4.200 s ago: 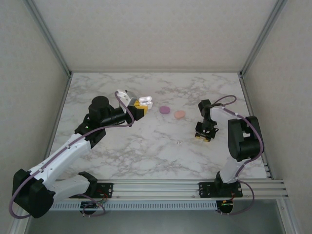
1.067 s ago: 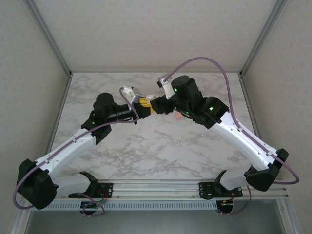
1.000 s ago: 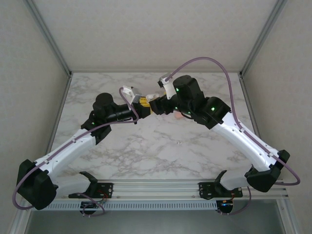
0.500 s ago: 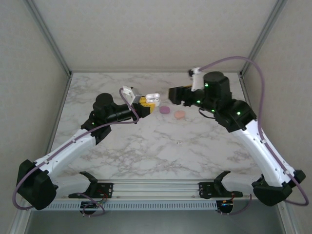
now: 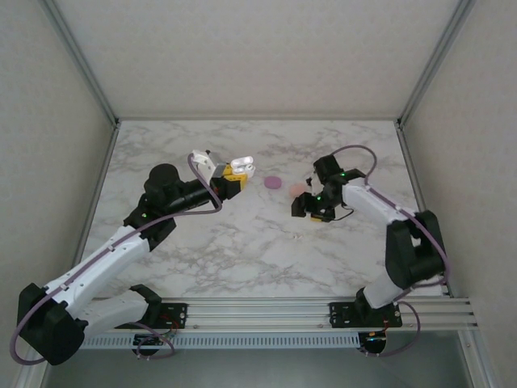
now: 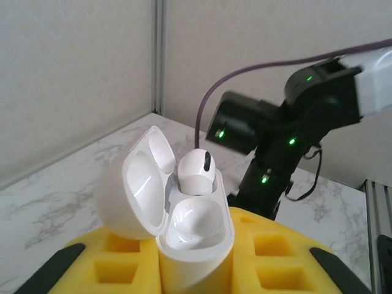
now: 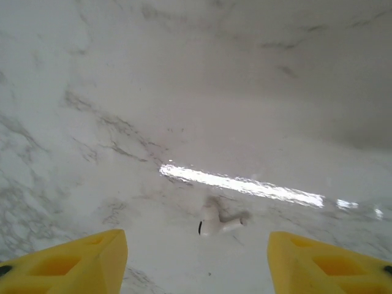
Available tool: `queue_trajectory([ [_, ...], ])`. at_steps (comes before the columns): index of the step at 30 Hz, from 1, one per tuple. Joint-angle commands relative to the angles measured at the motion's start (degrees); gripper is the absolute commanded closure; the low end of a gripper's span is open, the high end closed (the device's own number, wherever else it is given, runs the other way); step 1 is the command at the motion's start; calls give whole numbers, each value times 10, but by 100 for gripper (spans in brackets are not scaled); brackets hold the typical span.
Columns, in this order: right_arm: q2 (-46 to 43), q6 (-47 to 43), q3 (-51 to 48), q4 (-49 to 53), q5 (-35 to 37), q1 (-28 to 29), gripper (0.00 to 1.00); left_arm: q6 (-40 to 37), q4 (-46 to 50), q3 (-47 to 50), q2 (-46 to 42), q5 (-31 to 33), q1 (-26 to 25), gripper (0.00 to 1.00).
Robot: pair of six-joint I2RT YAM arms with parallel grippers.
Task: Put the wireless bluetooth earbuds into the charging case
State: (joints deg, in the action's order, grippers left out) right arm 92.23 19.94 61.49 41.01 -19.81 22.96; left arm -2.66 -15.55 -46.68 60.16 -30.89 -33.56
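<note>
Left wrist: my left claw (image 6: 196, 269) is clamped on the open white case (image 6: 197, 236); one white earbud (image 6: 196, 171) sits inside, centre of frame.
Right wrist: my right claw (image 7: 196, 257) stands apart; a loose earbud (image 7: 215, 224) lies on the marble table (image 7: 122, 92), lower centre.

White grey-veined marble tabletop (image 5: 242, 259), pale textured walls (image 5: 258, 56) on three sides, aluminium corner posts (image 5: 79, 61), slotted metal rail (image 5: 266, 311) along near edge, bright glare streak (image 7: 239, 182) on marble

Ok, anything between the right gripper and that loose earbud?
Nothing: the right wrist view shows bare marble table between the open right gripper and the white earbud.
</note>
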Motion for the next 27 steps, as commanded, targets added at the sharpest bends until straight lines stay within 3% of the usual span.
queue_trajectory([
  [1, 42, -41, 16, -25, -48, 10, 37, -3, 6, -1, -12, 8, -5, 92],
  [7, 97, -43, 4, -53, -97, 16, 36, -3, 17, -3, -19, 14, -5, 92],
  [12, 102, -40, -20, -49, -75, 17, 35, -5, 21, -3, -19, 17, -5, 92],
  [27, 29, -6, -80, -4, -38, 44, 36, -3, 13, -5, -5, 13, -5, 92],
])
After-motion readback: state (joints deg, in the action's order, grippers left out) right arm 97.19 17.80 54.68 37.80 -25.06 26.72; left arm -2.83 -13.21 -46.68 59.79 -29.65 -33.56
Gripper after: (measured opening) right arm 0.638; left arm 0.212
